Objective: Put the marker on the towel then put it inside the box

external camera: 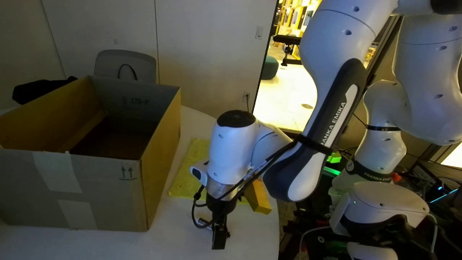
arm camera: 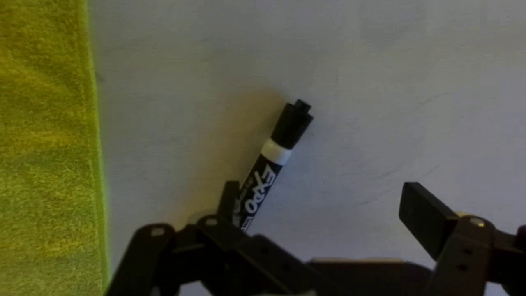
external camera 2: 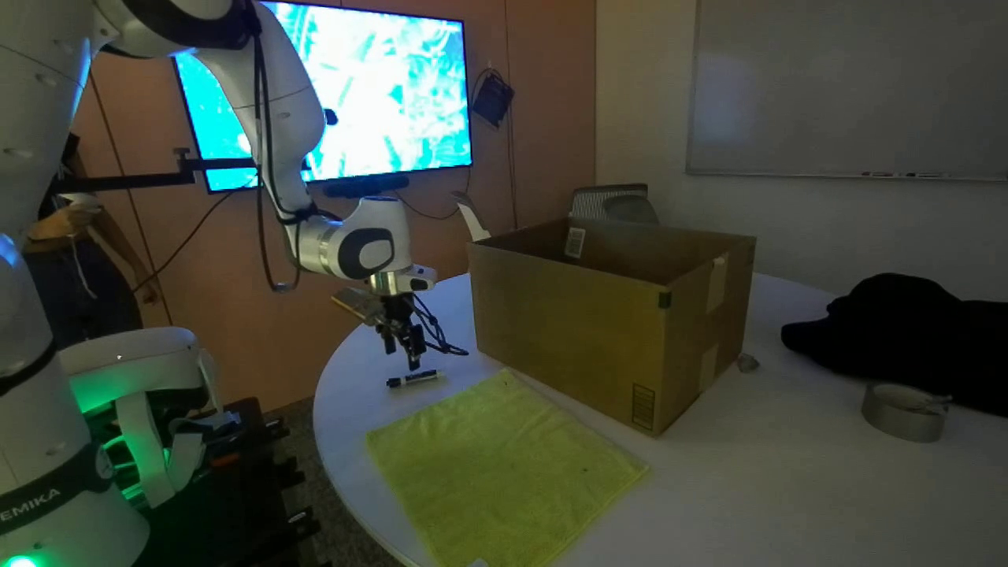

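So the gripper has its two fingers spread wide across the lower part of the wrist view, one left of centre, one over on the right, and it's got hold of nothing. The black Expo marker is lying on the white table around mid-frame, slanted, cap end toward the top, other end hidden behind the finger that's left of centre. The yellow-green towel fills the left edge there, apart from the marker. In an exterior view the towel's laid out flat at bottom centre, with the open-topped cardboard box close by, above it and to the right. There's also a grey tape roll and something black and fabric-looking, maybe clothing, over at the right edge.
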Motion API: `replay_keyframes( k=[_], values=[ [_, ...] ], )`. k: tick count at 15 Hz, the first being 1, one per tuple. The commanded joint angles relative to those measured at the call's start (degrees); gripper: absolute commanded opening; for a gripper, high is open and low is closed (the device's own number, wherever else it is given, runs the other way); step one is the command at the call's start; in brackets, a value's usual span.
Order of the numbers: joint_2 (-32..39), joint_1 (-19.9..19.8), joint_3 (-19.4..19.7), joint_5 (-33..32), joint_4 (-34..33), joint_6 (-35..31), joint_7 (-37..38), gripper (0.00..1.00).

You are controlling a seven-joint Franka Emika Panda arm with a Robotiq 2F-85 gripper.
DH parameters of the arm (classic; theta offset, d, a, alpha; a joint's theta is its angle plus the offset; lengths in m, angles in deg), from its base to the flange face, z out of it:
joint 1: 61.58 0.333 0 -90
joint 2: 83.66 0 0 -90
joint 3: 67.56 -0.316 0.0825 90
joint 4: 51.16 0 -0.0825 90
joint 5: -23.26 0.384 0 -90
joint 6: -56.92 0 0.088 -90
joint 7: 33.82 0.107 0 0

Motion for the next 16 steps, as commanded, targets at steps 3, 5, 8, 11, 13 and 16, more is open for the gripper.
replay_keyframes(
  k=[3, 5, 8, 11, 13, 16],
  values=[
    [4.7, 4.6, 5.3, -3.1, -3.6, -1.5, 3.9, 1.0],
    [5.5, 4.7, 5.2, -2.7, -4.3, -0.7, 3.3, 1.0],
    [6.2, 3.5, 3.6, -1.6, -4.8, 0.1, 1.7, 0.91],
    [6.3, 2.5, 2.6, -1.0, -4.8, 0.7, 1.1, 0.67],
    [5.6, 1.9, 2.2, -0.9, -4.4, 1.4, 0.7, 0.53],
    [4.2, 1.0, 1.7, -1.0, -4.1, 2.9, 0.2, 0.3]
  ],
)
